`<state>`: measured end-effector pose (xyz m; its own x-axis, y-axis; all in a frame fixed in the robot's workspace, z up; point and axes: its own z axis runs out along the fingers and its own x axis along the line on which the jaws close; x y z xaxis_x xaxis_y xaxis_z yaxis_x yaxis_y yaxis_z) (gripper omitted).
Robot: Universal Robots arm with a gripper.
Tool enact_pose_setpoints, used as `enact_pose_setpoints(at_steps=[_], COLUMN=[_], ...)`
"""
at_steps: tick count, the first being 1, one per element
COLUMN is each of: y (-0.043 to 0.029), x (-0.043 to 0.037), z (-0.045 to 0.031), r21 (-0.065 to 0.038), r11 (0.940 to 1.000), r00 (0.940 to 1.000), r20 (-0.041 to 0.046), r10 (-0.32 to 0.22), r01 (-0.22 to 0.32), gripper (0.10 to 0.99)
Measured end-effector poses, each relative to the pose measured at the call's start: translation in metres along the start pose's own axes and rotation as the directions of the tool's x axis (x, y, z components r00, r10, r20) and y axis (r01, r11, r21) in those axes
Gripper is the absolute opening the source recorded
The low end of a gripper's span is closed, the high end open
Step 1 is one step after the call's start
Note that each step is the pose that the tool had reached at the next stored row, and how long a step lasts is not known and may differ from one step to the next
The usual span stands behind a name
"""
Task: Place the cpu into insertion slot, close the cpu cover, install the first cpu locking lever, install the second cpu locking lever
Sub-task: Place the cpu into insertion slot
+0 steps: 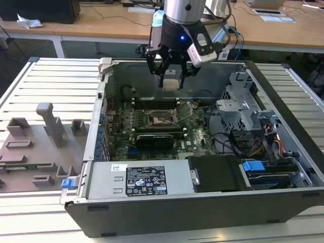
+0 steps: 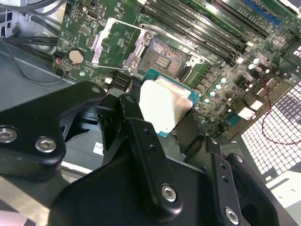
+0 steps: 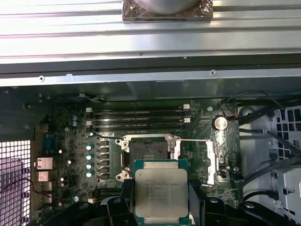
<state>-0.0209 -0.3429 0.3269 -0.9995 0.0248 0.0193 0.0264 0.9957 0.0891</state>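
The silvery-grey square cpu (image 3: pixel 161 193) is clamped in the black gripper (image 3: pixel 161 203), held clear above the silver-rimmed insertion slot (image 3: pixel 148 153). Lowered askew, the slot's pins could be bent.

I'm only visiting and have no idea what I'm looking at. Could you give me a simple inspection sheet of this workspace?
Surface: slatted metal table carrying an open computer case.
Job's things: chip held in the air above the green board; socket empty; cover frame standing open beside the socket.
Clutter: grey holder with upright blocks, on the table at the exterior view's left of the case.
Grippers: gripper with its fingers closed on the chip.
Cables: coloured wires inside the case, at the exterior view's right.
Surroundings: wooden desks behind the table.
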Motion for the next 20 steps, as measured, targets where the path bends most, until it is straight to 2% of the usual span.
enact_pose_setpoints(at_steps=[20], y=[-0.0011], x=[-0.0002], z=[0.0119], r21=[0.000], r11=[1.0000], r00=[1.0000], r20=[0.0000], r10=[0.000], r01=[0.000], gripper=[0.541])
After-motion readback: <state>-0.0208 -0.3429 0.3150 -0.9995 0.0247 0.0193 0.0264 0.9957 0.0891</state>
